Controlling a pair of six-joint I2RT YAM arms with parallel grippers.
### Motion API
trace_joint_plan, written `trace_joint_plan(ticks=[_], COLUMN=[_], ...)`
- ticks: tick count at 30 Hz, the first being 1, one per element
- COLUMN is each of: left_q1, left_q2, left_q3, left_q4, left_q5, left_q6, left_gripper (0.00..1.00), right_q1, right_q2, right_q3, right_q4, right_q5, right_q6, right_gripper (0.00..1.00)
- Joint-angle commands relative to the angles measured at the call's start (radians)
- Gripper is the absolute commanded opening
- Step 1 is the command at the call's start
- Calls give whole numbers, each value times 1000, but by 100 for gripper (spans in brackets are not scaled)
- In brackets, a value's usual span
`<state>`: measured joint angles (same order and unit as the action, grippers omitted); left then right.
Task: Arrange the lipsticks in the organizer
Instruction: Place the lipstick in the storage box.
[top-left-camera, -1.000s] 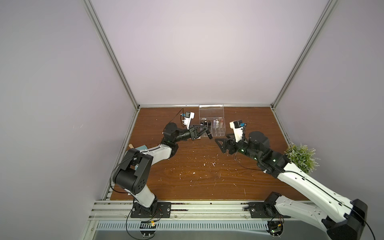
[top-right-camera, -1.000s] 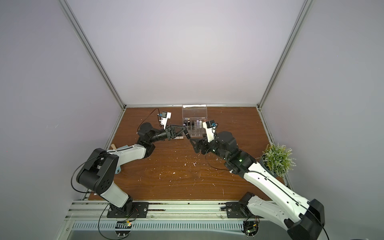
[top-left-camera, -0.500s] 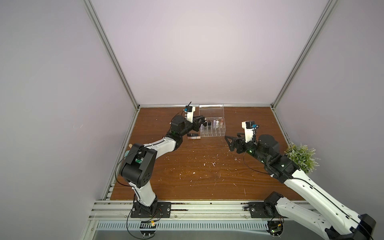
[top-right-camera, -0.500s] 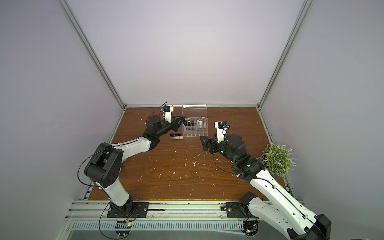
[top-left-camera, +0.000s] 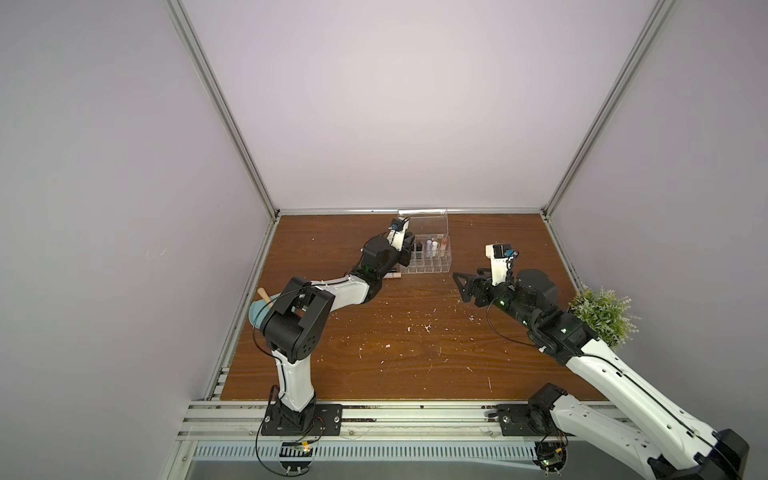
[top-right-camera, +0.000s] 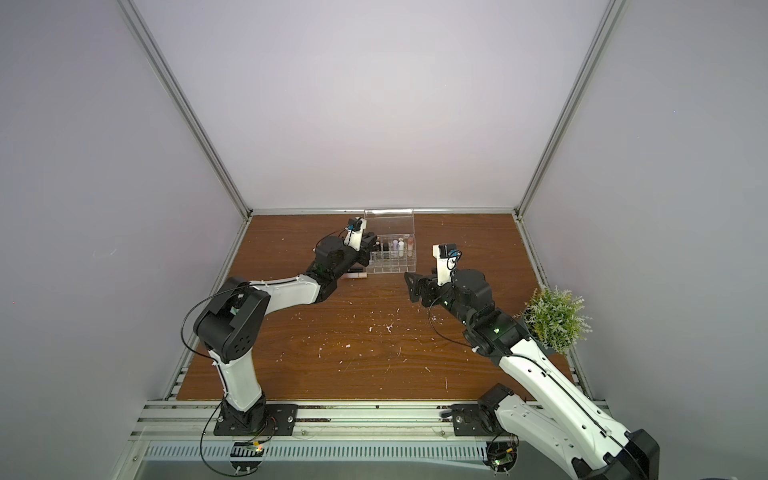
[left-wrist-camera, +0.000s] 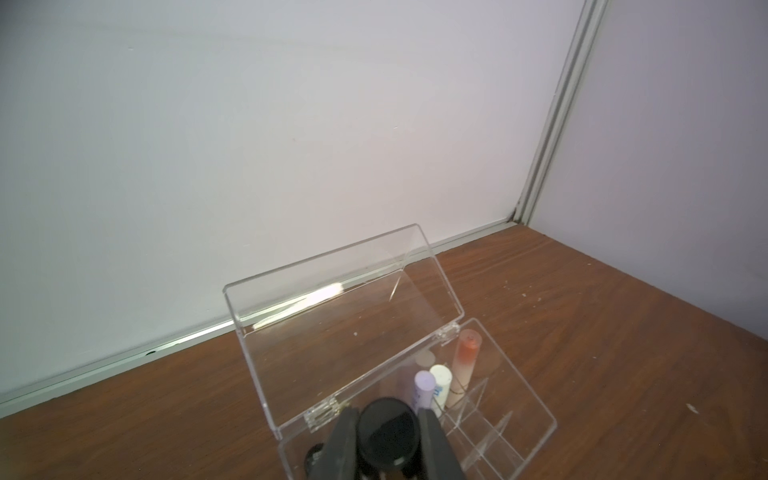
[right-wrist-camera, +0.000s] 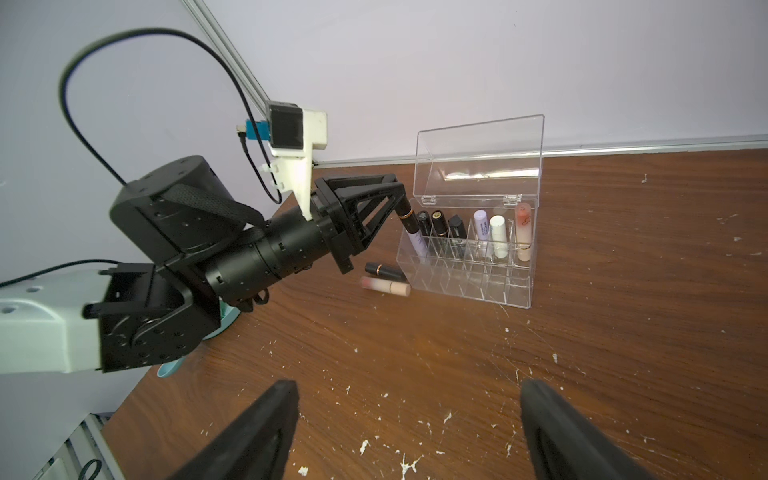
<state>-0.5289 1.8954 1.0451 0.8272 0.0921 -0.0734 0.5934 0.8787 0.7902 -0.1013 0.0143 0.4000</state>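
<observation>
The left gripper (left-wrist-camera: 387, 436) pinches a tilted black lipstick (right-wrist-camera: 417, 241), its lower end over the left end of the clear organizer (right-wrist-camera: 469, 286), whose lid stands open. A black lipstick (right-wrist-camera: 384, 270) and a peach lipstick (right-wrist-camera: 384, 286) lie on the table (right-wrist-camera: 582, 332) just beside the box, and six more tubes (right-wrist-camera: 498, 237) stand in its back row. Well apart to the right, the right gripper (right-wrist-camera: 409, 386) hovers, jaws spread wide and holding nothing
</observation>
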Motion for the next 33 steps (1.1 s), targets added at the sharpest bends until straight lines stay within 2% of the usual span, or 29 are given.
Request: trace_joint_plan(ticks=[1, 6, 14, 18, 33], left_q1=[-1, -3, -2, -2, -2], left_q2=[52, 115, 136, 157, 188], left_q3=[7, 55, 68, 83, 113], left_q4=[92, 92, 92, 92, 50], left_q5=[-45, -19, -1, 3, 19], left_q6=[39, 16, 4, 0, -4], left_gripper=[17, 16, 17, 21, 28], right_q1=[-4, -7, -12, -12, -15], right_q2=[-3, -12, -19, -18, -22], right_q3=[10, 12, -16, -15, -27], right_q4=[42, 29, 46, 47, 46], right_q5=[-22, -24, -37, -43, -51], right_q6=[-5, -8, 1, 0, 4], right_gripper=[90, 90, 90, 90, 90])
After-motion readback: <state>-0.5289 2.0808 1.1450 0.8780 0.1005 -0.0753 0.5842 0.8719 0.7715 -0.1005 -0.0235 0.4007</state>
